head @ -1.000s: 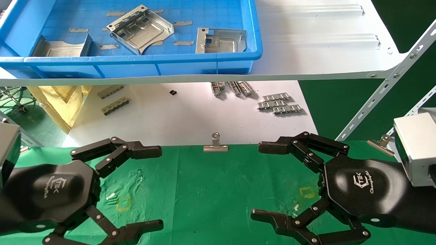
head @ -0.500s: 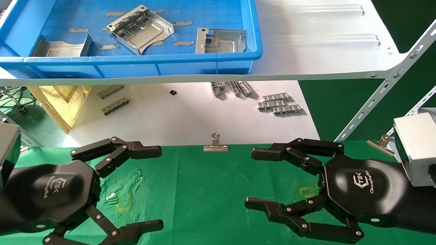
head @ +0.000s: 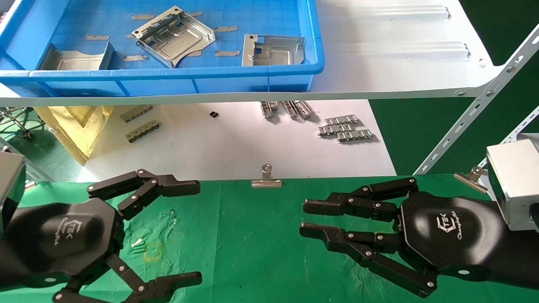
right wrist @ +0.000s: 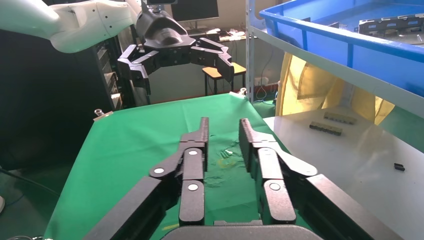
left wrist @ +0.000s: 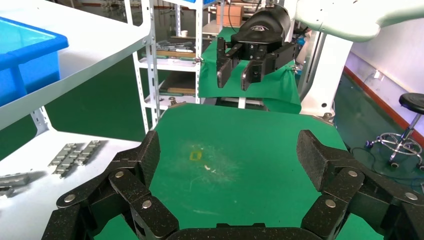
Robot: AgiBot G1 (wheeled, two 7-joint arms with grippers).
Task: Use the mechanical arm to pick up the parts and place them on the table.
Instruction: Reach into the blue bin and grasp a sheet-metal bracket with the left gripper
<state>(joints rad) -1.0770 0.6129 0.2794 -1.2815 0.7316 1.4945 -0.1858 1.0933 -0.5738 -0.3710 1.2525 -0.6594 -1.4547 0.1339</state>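
Hovering high over the green surface (head: 252, 235), the right gripper (head: 301, 218) has its fingers drawn nearly together, a narrow gap between them and nothing held. The left gripper (head: 198, 231) hangs spread wide, also empty. All three parts (head: 172, 35) lie up in the blue bin (head: 252, 75) on the shelf, so I'd say picking hasn't begun; next, a hand must spread and reach up.

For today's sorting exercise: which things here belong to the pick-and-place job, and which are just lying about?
Job:
parts in blue tray
green table
right gripper, narrowly open
left gripper, open

Lying about:
toothed strips
binder clip
yellow bag
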